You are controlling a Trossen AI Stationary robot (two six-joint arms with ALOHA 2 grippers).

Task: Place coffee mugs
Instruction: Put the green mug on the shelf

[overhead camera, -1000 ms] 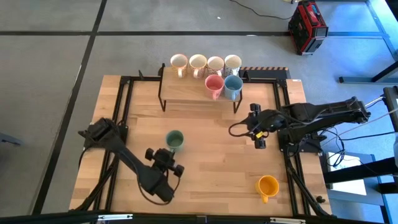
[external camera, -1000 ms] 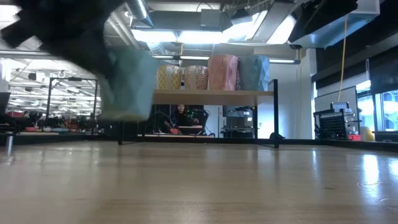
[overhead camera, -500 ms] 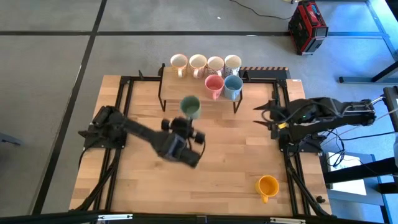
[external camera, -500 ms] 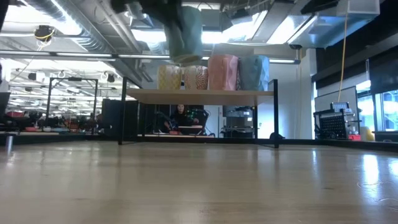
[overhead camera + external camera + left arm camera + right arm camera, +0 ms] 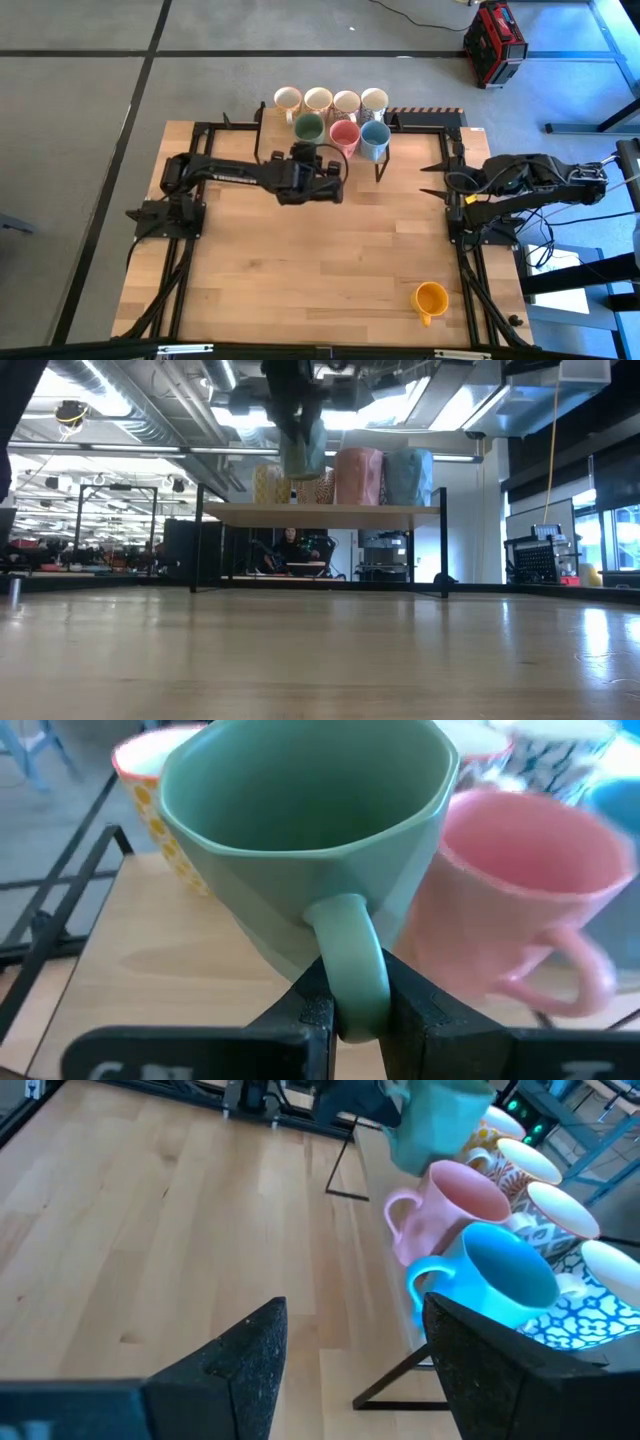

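Observation:
My left gripper [image 5: 307, 150] is shut on a green mug [image 5: 308, 127] and holds it over the raised wooden shelf [image 5: 285, 150] at the table's far edge, just left of the pink mug [image 5: 344, 133]. In the low view the green mug [image 5: 303, 445] hangs above the shelf board [image 5: 330, 512]. A light blue mug [image 5: 375, 134] and several cream mugs [image 5: 318, 98] stand on the shelf by their bases. An orange-yellow mug [image 5: 431, 297] stands on the table near the right front. My right gripper [image 5: 350, 1365] is open at the table's right edge. My left gripper pinches the green mug's handle [image 5: 352, 982] between its two fingers, low on the loop. The fingers [image 5: 420, 1010] come from the table's near side, slanting a little downward. The mug is lifted clear of the shelf, about upright, its handle toward the near edge.
The shelf stands on thin black legs [image 5: 260, 160] over the wooden tabletop [image 5: 330, 250]. Black frame rails [image 5: 200, 140] run along the table's left and right sides. A red case [image 5: 494, 42] lies on the floor beyond the table.
My left gripper has carried the green mug from the table's near left, up and toward the far edge, to above the shelf beside the pink mug, turning as it went. My right gripper has drawn back toward the table's right edge, still open.

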